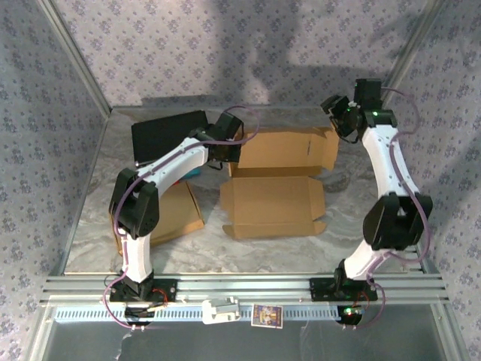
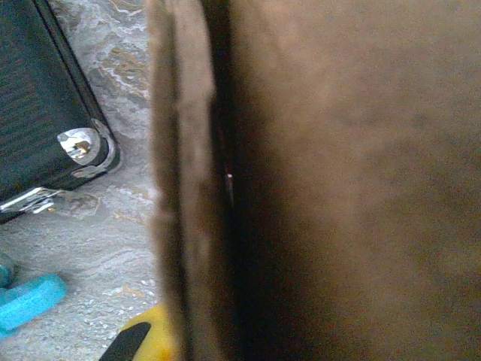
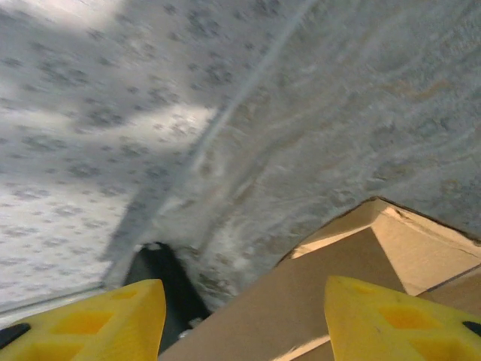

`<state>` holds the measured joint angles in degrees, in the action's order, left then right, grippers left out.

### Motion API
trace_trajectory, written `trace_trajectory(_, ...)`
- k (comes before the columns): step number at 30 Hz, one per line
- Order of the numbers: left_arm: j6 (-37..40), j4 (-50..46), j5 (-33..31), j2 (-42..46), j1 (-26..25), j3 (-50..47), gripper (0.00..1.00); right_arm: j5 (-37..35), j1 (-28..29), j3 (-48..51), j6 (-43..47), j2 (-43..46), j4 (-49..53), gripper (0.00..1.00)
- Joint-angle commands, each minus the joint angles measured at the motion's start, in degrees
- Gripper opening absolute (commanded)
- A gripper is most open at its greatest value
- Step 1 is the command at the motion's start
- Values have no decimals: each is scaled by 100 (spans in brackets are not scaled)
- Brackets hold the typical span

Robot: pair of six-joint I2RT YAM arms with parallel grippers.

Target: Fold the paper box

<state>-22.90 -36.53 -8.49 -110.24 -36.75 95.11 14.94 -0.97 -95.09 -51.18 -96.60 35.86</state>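
Top external: brown paper box [image 1: 274, 201] lies unfolded, flaps spread.

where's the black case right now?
Top external view: the black case lies at the far-left of the table, just left of the paper box.

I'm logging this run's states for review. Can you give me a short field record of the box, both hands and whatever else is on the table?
box: unfolded, flaps open, in the middle
left hand: shut on the box's rear left edge
right hand: open, over the box's rear right corner, holding nothing
case: black, rear left
cardboard sheet: near left, beside the box
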Motion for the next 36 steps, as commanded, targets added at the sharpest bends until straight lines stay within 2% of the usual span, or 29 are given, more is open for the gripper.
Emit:
trace_trajectory(1,-148,-198,204,192,-7,259,0,210,6,-331,499,-295,567,58)
trace_trajectory(7,-118,-346,240,126,-7,367,0,502,-17,-166,679,-257,570,60)
trace_trajectory(16,-92,-377,313,2,-7,570,0,865,62,-57,418,-417,422,55)
trace_trajectory(19,-92,-376,324,-37,-3,622,0,1011,79,-66,162,-402,253,44)
trace_trajectory(21,-92,-373,322,-44,-5,636,0,1063,93,-60,-9,-368,113,41)
trace_trajectory(26,-83,-383,320,-40,-7,622,0,1164,98,-31,-325,-274,-58,22)
trace_trajectory(31,-81,-375,322,-24,-7,614,0,1139,93,-36,-443,-229,-57,14)
trace_trajectory(33,-92,-369,322,-24,-7,608,0,1117,82,-34,-446,-208,-44,17)
trace_trajectory(35,-116,-380,320,-24,-6,617,0,1018,50,-19,-387,-129,36,31)
trace_trajectory(36,-132,-398,321,-33,-3,639,0,927,30,30,-340,-67,66,35)
